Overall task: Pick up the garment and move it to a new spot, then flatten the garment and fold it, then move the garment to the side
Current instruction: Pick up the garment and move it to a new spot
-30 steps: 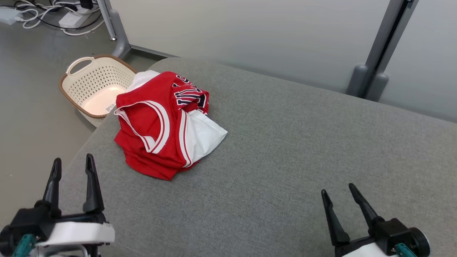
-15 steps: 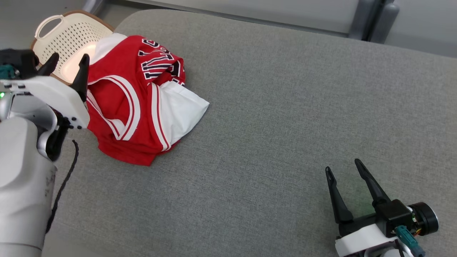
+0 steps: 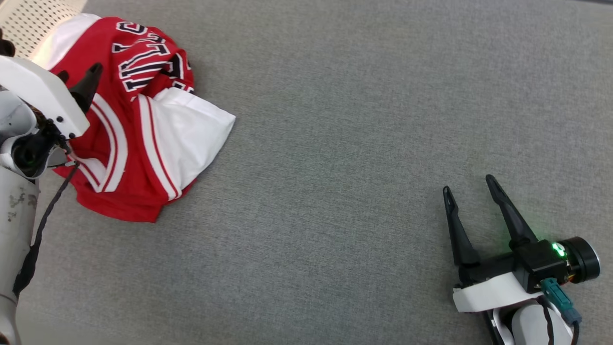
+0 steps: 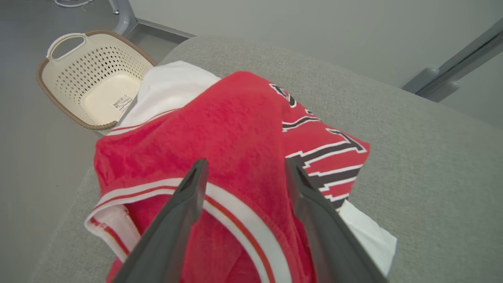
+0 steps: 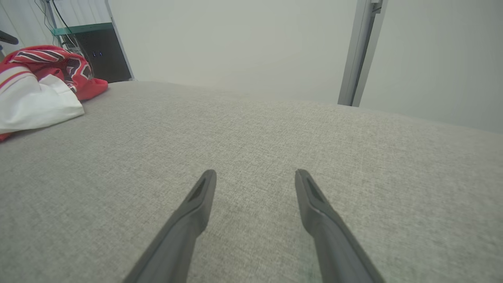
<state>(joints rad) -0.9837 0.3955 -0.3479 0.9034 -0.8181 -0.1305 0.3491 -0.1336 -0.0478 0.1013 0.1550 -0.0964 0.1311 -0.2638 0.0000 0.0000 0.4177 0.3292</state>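
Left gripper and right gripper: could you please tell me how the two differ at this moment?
The left gripper is over the crumpled red garment; the right gripper is over bare grey cushion, well apart from it. In the head view the left gripper sits upper left, the right gripper lower right. Both have jaws wide open, holding nothing.

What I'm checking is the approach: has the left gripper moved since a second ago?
Yes. The left gripper has gone forward: it was short of the jersey's near edge, and now its open fingers reach over the jersey.
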